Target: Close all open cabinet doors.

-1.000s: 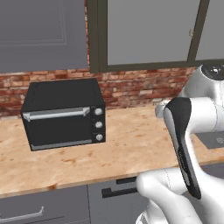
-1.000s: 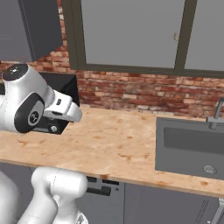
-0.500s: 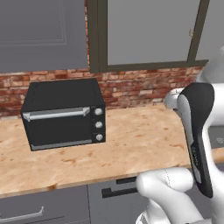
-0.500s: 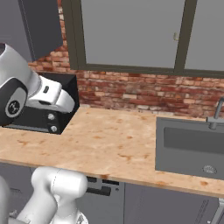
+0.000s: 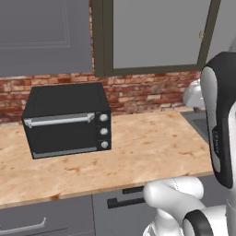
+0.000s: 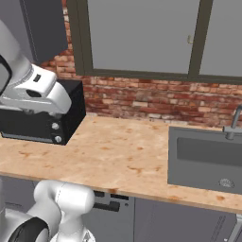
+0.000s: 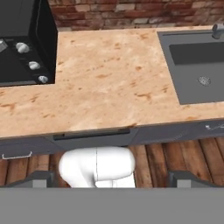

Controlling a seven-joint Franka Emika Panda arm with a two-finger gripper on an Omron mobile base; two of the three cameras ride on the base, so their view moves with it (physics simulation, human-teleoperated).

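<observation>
A slate-grey cabinet door (image 5: 44, 37) with a recessed panel hangs above the toaster oven at the top left of the left base view, facing the room flat. The same upper cabinet (image 6: 45, 28) sits in the top left corner of the right base view; its handle is out of frame, and I cannot tell whether it is ajar. My gripper (image 7: 113, 178) is open, its two dark fingertips (image 7: 41, 177) far apart with nothing between them. It hangs high over the counter's front edge, looking down, well below and short of the cabinet.
A black toaster oven (image 5: 67, 120) stands on the wooden counter (image 5: 147, 147) against the brick wall. A steel sink (image 6: 208, 158) with a faucet is set in at the right. A dark-framed glass-fronted upper cabinet (image 6: 142, 35) spans the wall. My arm (image 5: 221, 120) fills the right side.
The arm has swung outward and up, its forearm now closer to both cameras. The counter, oven and cabinet have not moved.
</observation>
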